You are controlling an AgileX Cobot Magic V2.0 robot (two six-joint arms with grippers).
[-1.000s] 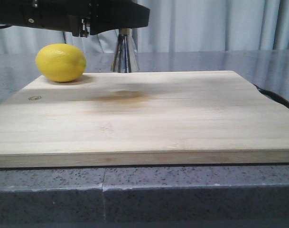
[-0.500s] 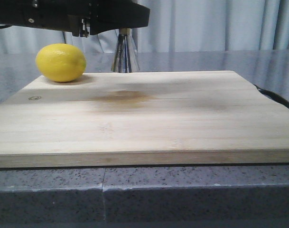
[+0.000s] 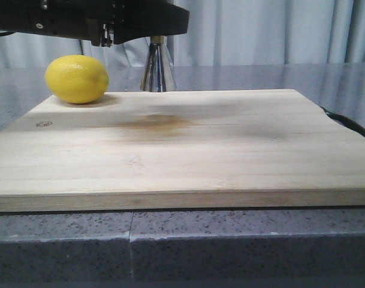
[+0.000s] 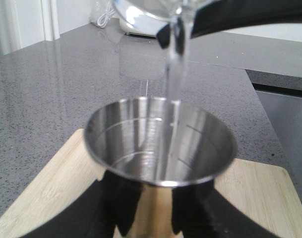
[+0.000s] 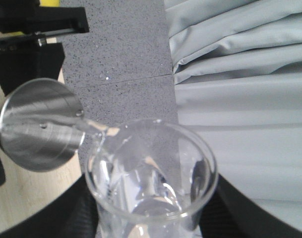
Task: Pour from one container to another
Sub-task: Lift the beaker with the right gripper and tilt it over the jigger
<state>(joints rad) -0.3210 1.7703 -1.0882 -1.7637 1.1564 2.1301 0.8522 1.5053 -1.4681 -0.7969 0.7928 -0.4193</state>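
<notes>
Grey speckled stone bench (image 3: 242,246), pale pleated curtains (image 3: 260,30) behind. Light wooden cutting board (image 3: 182,150) on the bench. Yellow lemon (image 3: 77,78) at the board's far left corner. Mirror-polished steel hourglass jigger (image 4: 160,144), clamped in the left gripper (image 4: 146,208) above the board's far edge. Small clear glass beaker (image 5: 151,173), clasped by the right gripper (image 5: 141,223), tilted over the jigger; thin stream of clear liquid (image 4: 174,69) falling into its cup.

Yellow lemon (image 3: 77,78), pale wood board (image 3: 182,150), mirror-steel jigger (image 4: 160,141), clear beaker (image 5: 151,173).
</notes>
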